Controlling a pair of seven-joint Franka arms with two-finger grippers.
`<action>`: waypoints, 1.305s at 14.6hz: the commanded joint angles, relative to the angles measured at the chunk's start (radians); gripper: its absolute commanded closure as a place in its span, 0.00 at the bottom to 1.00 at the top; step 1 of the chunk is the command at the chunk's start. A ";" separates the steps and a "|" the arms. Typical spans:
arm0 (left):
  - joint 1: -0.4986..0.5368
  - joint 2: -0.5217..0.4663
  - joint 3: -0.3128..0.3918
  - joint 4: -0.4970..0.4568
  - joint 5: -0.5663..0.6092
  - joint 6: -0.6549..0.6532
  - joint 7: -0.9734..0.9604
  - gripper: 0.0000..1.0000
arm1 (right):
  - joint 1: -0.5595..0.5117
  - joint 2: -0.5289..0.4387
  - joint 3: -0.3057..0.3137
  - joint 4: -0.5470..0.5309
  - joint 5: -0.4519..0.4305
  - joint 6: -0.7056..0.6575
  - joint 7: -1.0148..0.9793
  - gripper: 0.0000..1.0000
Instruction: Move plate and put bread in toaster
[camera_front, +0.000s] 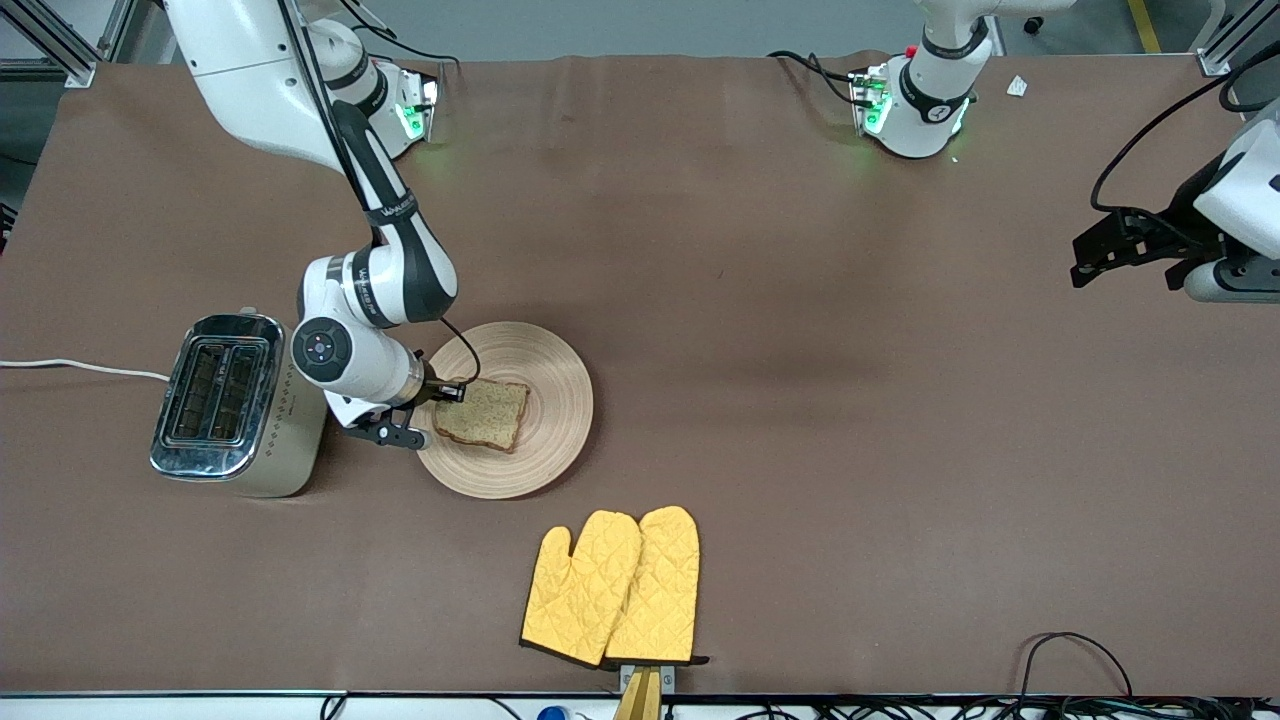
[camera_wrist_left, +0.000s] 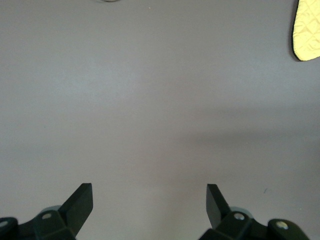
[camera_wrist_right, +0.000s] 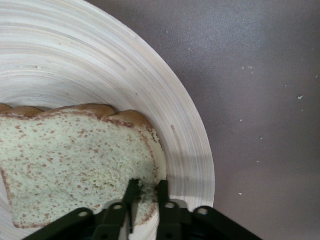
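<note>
Brown table (camera_front: 800, 400): yellow mitts (camera_front: 612, 588) nearer the camera than plate (camera_front: 545, 440).

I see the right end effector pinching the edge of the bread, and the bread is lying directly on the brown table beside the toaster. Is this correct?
Not quite. The right end effector does pinch the edge of the bread, but the bread lies on the plate, not directly on the table. The plate sits beside the toaster. The front view and right wrist view show this.
</note>
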 joint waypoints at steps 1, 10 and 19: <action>-0.006 -0.008 0.003 -0.014 0.007 0.010 -0.039 0.00 | 0.007 0.003 -0.005 -0.008 0.018 0.009 0.007 0.95; 0.005 0.002 -0.005 -0.012 0.007 0.025 -0.040 0.00 | 0.001 -0.004 -0.012 0.118 0.006 -0.171 -0.002 1.00; 0.006 0.005 -0.003 -0.009 0.005 0.025 -0.040 0.00 | 0.025 -0.030 -0.032 0.478 -0.318 -0.662 0.003 1.00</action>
